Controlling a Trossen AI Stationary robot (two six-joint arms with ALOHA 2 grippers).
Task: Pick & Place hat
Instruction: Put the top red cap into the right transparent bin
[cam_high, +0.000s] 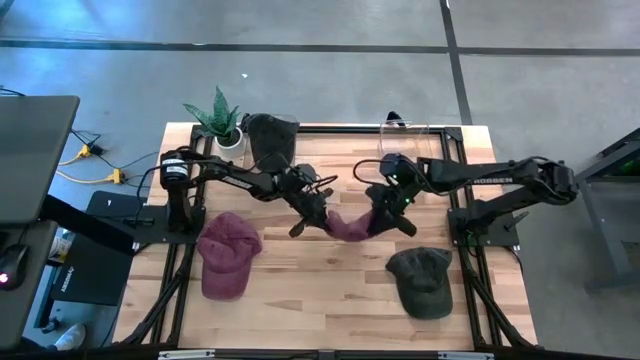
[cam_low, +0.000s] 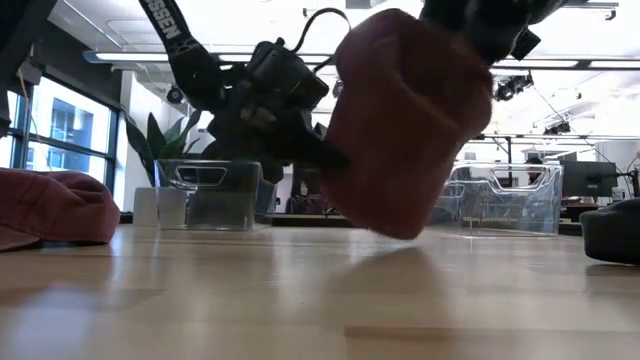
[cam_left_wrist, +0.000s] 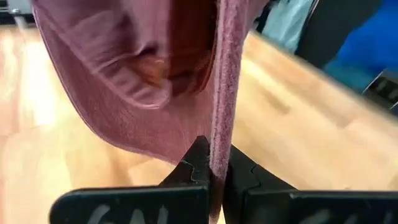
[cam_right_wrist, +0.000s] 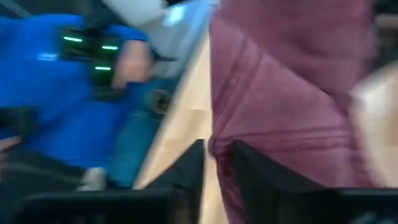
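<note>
A maroon cap (cam_high: 350, 225) hangs lifted between both grippers over the table's middle; in the low view the cap (cam_low: 405, 120) clears the wood. My left gripper (cam_high: 318, 210) is shut on its left side, and my right gripper (cam_high: 388, 215) is shut on its right side. A second maroon cap (cam_high: 228, 255) lies flat on the table's left. A dark green cap (cam_high: 420, 282) lies near the right front. A dark cap (cam_high: 270, 135) rests at the far edge beside the plant. My left gripper (cam_left_wrist: 214, 177) pinches the maroon cap's thin stiff edge (cam_left_wrist: 222, 134) between its two fingers, the edge running straight out from between them. The cap is lifted clear and bulges away beyond the fingers. My right gripper (cam_right_wrist: 217, 158) pinches a fold of the cap's maroon cloth (cam_right_wrist: 227, 146) between its two fingers, coming from the table's right. The cap is off the table; one layer or several, I cannot tell.
A potted plant (cam_high: 222, 120) stands at the far left corner and a clear plastic bin (cam_high: 405, 135) at the far right. In the low view, clear bins (cam_low: 210, 190) line the far edge. Bare wood (cam_high: 320, 290) lies between the two resting caps.
</note>
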